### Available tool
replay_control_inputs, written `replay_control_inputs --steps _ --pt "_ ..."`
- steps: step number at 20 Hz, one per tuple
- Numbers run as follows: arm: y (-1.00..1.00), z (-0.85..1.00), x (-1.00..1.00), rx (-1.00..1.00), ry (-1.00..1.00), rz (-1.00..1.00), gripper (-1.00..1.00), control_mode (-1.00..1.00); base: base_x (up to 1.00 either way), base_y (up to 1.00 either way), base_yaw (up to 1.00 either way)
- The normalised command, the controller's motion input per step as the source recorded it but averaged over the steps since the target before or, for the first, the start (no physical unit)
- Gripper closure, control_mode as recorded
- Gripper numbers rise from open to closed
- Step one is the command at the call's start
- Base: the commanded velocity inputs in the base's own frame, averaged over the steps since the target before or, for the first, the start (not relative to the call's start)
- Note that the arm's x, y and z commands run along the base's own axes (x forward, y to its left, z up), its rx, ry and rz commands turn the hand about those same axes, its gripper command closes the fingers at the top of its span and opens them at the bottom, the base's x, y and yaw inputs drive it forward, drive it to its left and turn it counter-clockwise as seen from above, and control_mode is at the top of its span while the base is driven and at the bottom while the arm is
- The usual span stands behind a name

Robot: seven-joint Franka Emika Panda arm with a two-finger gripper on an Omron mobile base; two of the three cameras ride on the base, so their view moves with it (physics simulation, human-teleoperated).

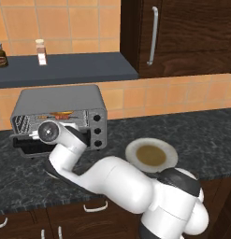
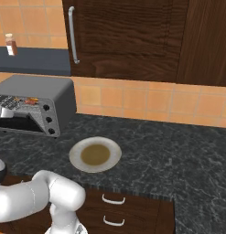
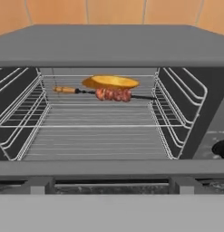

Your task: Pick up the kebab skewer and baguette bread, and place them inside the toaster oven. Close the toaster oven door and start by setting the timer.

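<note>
Deep in toaster oven point(image 3: 109, 45), kebab skewer point(image 3: 112, 94), baguette bread point(image 3: 111, 82)

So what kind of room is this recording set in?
A rendered home kitchen, by the look of it: a dark speckled stone counter under dark wood cabinets, an orange tiled backsplash, and a toaster oven standing open on the counter.

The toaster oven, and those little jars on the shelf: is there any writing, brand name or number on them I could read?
No text is readable.
Toaster oven: no brand name; nothing legible by its three knobs.
White jar on the shelf: label blurred.
Dark jar: label too small to read.
Plate: plain, no marks.
</note>
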Motion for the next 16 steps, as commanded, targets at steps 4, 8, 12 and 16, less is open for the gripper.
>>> replay_control_inputs --steps 4,8,12,16 --pt "0.0 -0.18 0.22 0.0 -0.16 0.0 -1.0 -1.0 0.0 0.0 0.0" --pt "0.0 -0.31 0.24 0.0 -0.08 0.0 -1.0 -1.0 0.0 0.0 0.0" --pt "0.0 -0.33 0.21 0.0 0.0 0.0 -1.0 -1.0 0.0 0.0 0.0" --pt "0.0 -0.29 0.28 0.0 -0.01 0.0 -1.0 -1.0 0.0 0.0 0.0"
